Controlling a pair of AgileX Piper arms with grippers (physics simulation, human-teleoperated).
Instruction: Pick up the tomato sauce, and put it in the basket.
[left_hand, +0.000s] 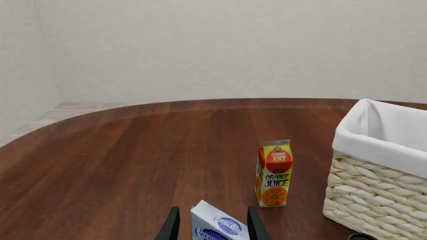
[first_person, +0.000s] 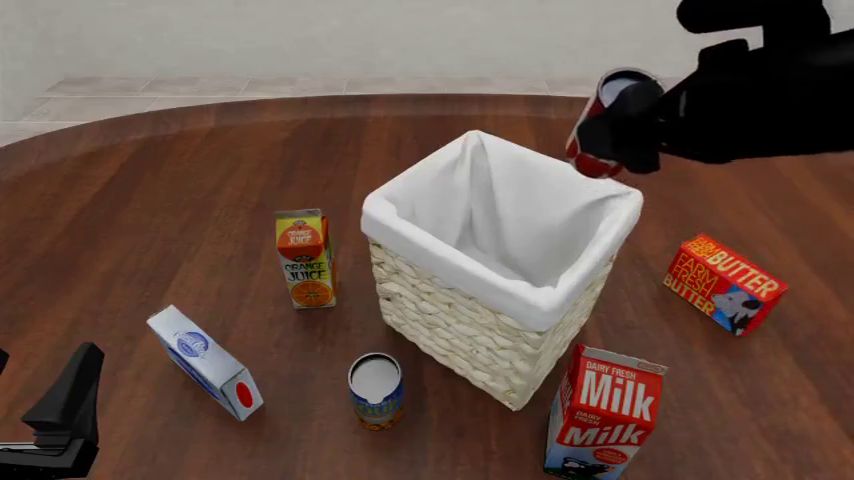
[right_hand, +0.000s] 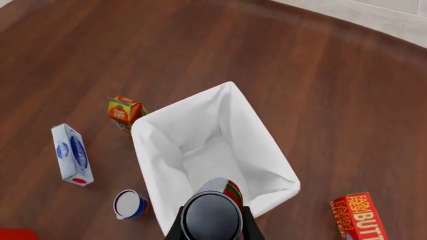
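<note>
Overhead, the right gripper (first_person: 627, 125) is clamping the tomato sauce (first_person: 607, 120) in the air, the can tilted above the far right corner of the basket (first_person: 454, 310), with nothing showing between can and white lining. In the right wrist view the can (right_hand: 217, 207) is sitting between the fingers, directly over the basket's open mouth (right_hand: 157, 165). On the table (first_person: 160, 180) the orange juice carton (first_person: 304, 258) is standing left of the basket, the blue-and-white carton (first_person: 204, 362) is lying nearer the left gripper (first_person: 60, 415), and the blue-and-yellow can (first_person: 375, 391) is standing just in front. The milk carton (first_person: 601, 412) is standing at the near right corner, the butter box (first_person: 723, 282) lying farther right. The left gripper's fingers (left_hand: 171, 226) are spread wide, holding nothing.
</note>
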